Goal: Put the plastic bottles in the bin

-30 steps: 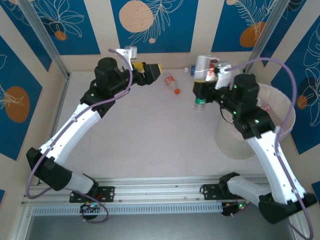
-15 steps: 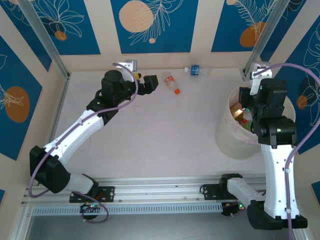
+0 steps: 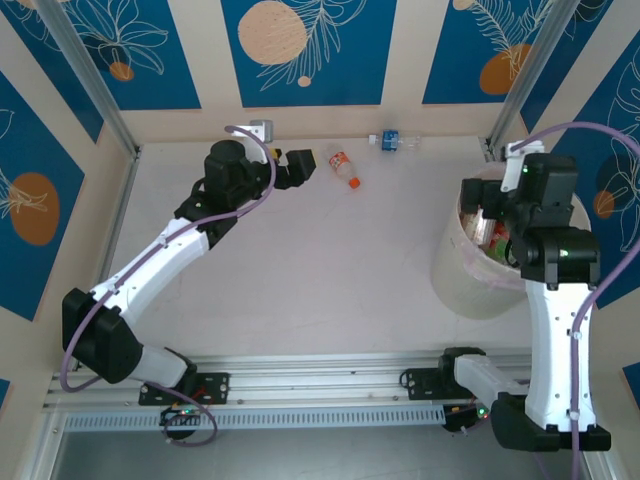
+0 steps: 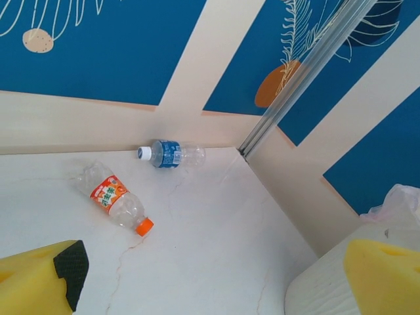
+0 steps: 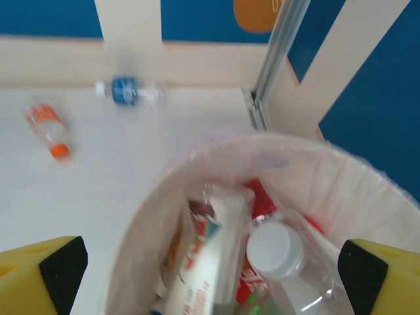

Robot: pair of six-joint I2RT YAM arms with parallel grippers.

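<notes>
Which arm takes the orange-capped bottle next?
Left. The left gripper, open, is high up but nearer the orange-capped bottle; the right gripper hangs open over the bin, farther off.

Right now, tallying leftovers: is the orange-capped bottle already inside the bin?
No, the orange-capped bottle lies on the open table, well apart from the bin.

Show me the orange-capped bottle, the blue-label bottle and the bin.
orange-capped bottle [image 4: 108,193], left wrist view, on its label.
blue-label bottle [image 4: 167,153], left wrist view, on its blue label.
bin [image 5: 367,190], right wrist view, on its inner wall.
</notes>
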